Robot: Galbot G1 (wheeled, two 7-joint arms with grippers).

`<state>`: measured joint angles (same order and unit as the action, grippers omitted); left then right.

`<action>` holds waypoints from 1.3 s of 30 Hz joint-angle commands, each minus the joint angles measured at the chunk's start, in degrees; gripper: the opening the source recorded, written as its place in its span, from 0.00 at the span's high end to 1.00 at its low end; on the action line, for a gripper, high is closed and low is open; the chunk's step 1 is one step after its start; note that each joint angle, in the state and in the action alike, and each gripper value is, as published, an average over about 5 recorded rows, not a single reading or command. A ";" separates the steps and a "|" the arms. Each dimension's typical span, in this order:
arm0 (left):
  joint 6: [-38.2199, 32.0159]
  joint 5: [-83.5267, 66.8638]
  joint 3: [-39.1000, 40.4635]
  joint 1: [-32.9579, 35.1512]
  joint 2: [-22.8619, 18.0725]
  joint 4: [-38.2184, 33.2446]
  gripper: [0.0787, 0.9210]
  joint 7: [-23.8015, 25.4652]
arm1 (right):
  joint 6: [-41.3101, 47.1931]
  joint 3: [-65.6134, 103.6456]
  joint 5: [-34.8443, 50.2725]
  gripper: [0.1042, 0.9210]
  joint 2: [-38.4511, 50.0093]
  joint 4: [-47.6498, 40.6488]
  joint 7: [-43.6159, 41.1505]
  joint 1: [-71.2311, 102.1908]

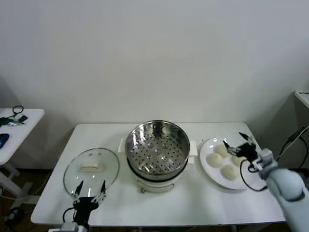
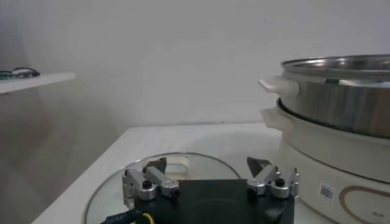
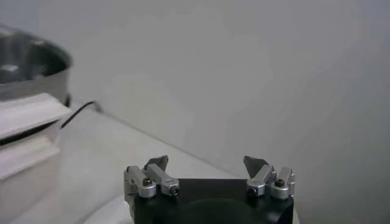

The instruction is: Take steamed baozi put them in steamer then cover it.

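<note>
Nothing was loaded yet; you had every bun left to move.
The steamer (image 1: pixel 157 152) sat empty, buns (image 1: pixel 223 160) on the plate (image 1: pixel 206 168); your right gripper (image 1: pixel 237 143) hovered open above them, left gripper (image 1: pixel 90 189) open by the lid (image 1: pixel 91 167).

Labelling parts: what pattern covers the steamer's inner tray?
Rows of small round holes across the shiny steel tray, clearest in the head view.

no text can be read (a small label on the steamer (image 2: pixel 327 192) base is illegible).

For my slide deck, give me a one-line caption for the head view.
Open right hand over the plate of steamed baozi, empty steamer centre, open left hand by the glass lid.
</note>
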<state>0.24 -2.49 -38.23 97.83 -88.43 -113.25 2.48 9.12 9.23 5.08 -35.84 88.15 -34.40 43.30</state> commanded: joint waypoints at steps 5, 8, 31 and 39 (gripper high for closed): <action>-0.59 -0.05 -0.41 0.44 0.24 0.20 0.12 -0.04 | -17.53 -60.92 -11.91 0.12 10.46 -25.06 -40.46 -60.37; -0.69 0.01 -0.31 0.53 0.27 0.33 0.12 -0.02 | -16.04 -67.32 -7.63 0.12 5.99 -29.02 -40.94 -65.35; -0.77 -0.13 -0.89 0.68 -0.04 0.25 0.12 -0.01 | -13.40 -54.12 -14.11 0.12 -22.65 -58.54 -35.17 -49.01; -1.21 -0.11 -0.85 0.95 -0.17 0.24 0.12 -0.06 | -14.55 -50.99 -18.25 0.12 -24.92 -61.83 -32.73 -47.95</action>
<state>-0.94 -2.62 -39.07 98.70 -88.58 -113.04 2.44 -4.54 -44.32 -8.30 -55.83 33.32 -68.18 -5.61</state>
